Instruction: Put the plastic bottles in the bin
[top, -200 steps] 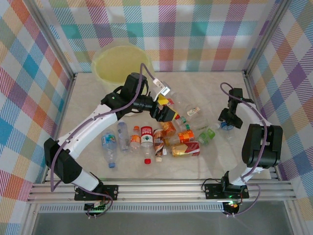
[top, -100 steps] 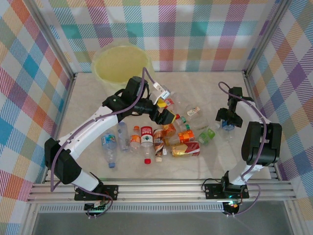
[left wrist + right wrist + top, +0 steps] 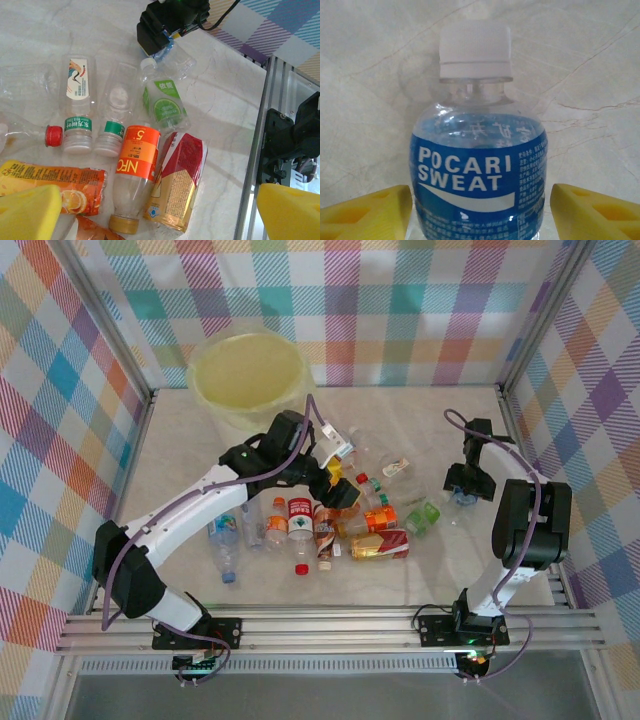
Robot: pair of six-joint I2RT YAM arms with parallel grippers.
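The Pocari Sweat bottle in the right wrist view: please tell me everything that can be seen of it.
The Pocari Sweat bottle is small and made of clear plastic, with a white screw cap on it and a blue label with white letters. It seems to lie on the marble-look table, its cap pointing away from the right hand. The hand's yellow fingers stand one on each side of its body. Whether they press it I cannot tell.

The bin [image 3: 245, 375] stood at the far left of the table [image 3: 180, 460]. The bottles [image 3: 335, 520] lay heaped near the middle, in front of the bin and to its right. A lone bottle [image 3: 477, 165] lay just to their right.
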